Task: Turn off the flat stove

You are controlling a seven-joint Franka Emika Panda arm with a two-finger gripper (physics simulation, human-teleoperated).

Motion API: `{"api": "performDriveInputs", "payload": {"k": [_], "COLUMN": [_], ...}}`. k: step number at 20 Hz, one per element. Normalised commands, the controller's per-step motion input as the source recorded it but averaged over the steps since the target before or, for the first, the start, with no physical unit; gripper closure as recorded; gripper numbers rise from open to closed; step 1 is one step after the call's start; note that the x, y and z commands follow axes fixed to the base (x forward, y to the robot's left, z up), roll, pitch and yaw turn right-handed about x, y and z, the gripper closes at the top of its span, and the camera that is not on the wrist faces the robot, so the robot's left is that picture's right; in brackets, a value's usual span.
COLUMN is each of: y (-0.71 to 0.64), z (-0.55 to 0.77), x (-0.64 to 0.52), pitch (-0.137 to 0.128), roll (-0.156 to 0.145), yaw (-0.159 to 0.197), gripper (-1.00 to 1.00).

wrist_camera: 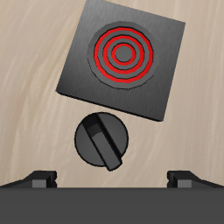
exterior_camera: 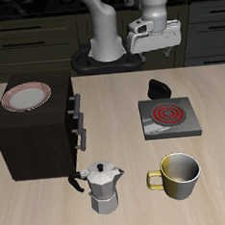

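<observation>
The flat stove is a low grey square slab near the middle of the table, and its round spiral coil glows red. Its small black knob sits just behind the slab, toward the robot's base. My gripper hangs high above the knob and the stove's back edge, open and empty. In the wrist view the stove, its red coil and the knob lie below me. My gripper has its fingertips spread wide, well clear of the knob.
A tall dark brown box with handles on its side stands beside the stove and carries a red-rimmed plate. A metal moka pot and a yellow mug stand near the table's front edge.
</observation>
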Motion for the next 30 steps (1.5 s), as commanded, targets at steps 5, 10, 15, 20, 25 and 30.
{"api": "performDriveInputs", "payload": {"k": [5,10,15,20,25,30], "y": [0.04,0.0,-0.06,-0.02,0.07,0.08], "z": [-0.2,-0.07,-0.13,-0.21,-0.17,-0.16], "x": [-0.02,0.02,0.04,0.02,-0.06,-0.01], "pitch": [0.04,0.006,0.006,0.04,0.032,0.019], "roll": [0.016,0.006,-0.005,0.0,0.014,0.016], "yaw": [-0.02,0.017,0.011,0.01,-0.006,0.003], "gripper": [-1.0,-1.0,-1.0,-1.0,-1.0,-1.0]}}
